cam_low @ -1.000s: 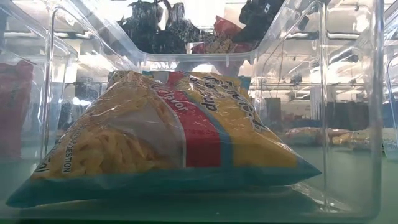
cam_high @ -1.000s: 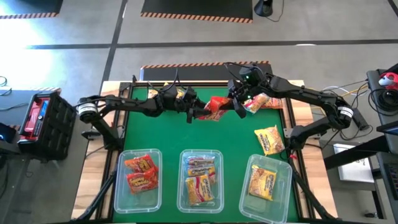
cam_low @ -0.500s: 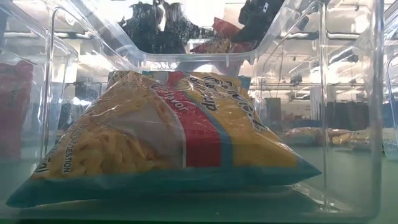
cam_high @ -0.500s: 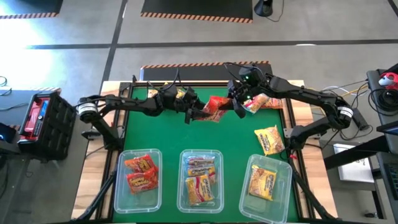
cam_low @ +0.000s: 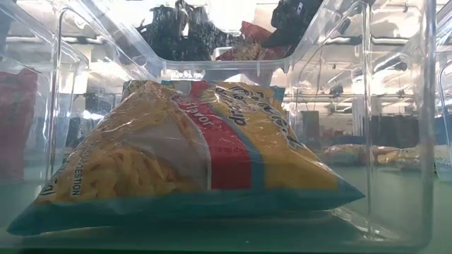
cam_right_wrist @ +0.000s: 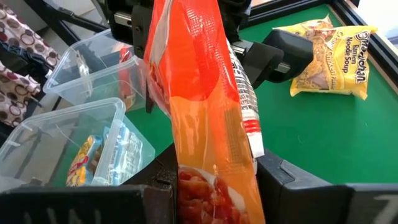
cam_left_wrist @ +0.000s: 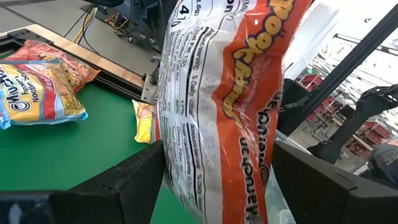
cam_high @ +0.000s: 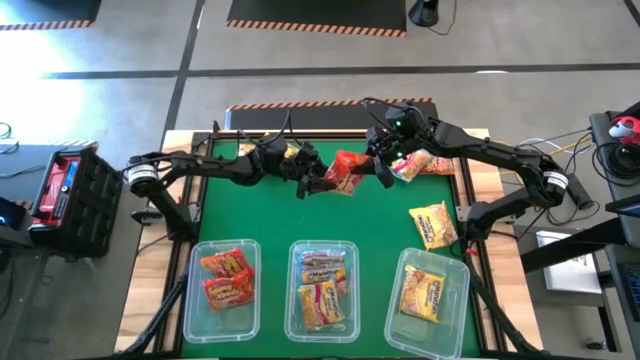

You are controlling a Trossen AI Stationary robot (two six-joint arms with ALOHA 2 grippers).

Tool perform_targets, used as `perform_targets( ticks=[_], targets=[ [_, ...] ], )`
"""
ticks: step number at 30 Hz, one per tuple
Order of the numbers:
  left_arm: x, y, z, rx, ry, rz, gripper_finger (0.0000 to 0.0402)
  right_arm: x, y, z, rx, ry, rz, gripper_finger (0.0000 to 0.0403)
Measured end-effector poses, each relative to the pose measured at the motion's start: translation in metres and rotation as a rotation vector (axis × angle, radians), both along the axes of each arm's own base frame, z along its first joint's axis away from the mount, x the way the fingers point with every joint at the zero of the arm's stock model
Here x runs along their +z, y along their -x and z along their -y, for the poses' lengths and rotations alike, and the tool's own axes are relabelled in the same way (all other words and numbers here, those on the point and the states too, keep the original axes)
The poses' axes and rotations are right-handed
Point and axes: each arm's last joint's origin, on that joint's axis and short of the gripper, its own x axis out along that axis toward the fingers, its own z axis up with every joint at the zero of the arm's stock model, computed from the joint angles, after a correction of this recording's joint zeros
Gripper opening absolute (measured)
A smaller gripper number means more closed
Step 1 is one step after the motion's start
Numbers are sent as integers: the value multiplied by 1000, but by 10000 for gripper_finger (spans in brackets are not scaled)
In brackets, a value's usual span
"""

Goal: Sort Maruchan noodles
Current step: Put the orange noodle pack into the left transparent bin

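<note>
One red-orange noodle packet (cam_high: 345, 170) hangs in the air over the table's far middle, between both arms. My left gripper (cam_high: 320, 182) reaches it from the table's left and is part open around it. My right gripper (cam_high: 379, 166) comes from the right and is shut on its other end. In the left wrist view the packet (cam_left_wrist: 217, 124) fills the gap between my fingers. In the right wrist view the packet (cam_right_wrist: 205, 130) rises from my fingers toward the left gripper (cam_right_wrist: 205, 43). The low view shows the packet (cam_low: 251, 34) only dimly through tub walls. My left gripper has the packet's left end (cam_left_wrist: 186, 186) between its two part-open fingers (cam_left_wrist: 134, 180), coming level from the table's left. The wrapper bows and twists between them, and the packet is lifted clear of the table. My right gripper pinches the packet's right end (cam_right_wrist: 214, 193) between its two fingers (cam_right_wrist: 283, 180), slanting in from the table's right. The packet stands edge-on in the gap and stretches away toward the left gripper, clear of the table.
Three clear tubs line the near edge: the left tub (cam_high: 190, 300) holds red packets, the middle tub (cam_high: 293, 300) yellow-pink ones, the right tub (cam_high: 405, 300) a yellow one. Loose packets lie at the far right (cam_high: 420, 163), far left (cam_high: 288, 150) and right side (cam_high: 433, 224).
My left gripper has edged a little toward the table's right, closer in on the packet. The packet has stayed in the air between the two grippers, and my right gripper has kept its hold.
</note>
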Motion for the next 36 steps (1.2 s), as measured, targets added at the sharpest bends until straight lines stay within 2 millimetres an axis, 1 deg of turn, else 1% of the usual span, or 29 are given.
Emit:
perform_targets(
  ticks=[7, 10, 13, 21, 25, 31, 36],
  targets=[
    [-1, -13, -4, -26, 5, -2, 272, 0, 0, -1, 7, -4, 1, 107],
    [0, -15, -5, -38, 10, -8, 270, 1, 0, -1, 13, -5, 5, 107],
    [1, -15, -5, -37, 13, -17, 255, 0, 0, -1, 15, -7, 0, 107],
    [0, -15, -7, -26, 14, -19, 189, 0, 1, -2, 21, -1, -4, 107],
    [0, -15, -8, -20, 15, -21, 165, 0, 1, -2, 24, -7, -7, 107],
    [1, -15, -8, -18, 23, -18, 156, 2, 4, -4, -13, -77, -27, 112],
    [1, -14, -8, -11, 24, -20, 156, 8, 19, -11, -12, -119, -71, 136]
  ],
)
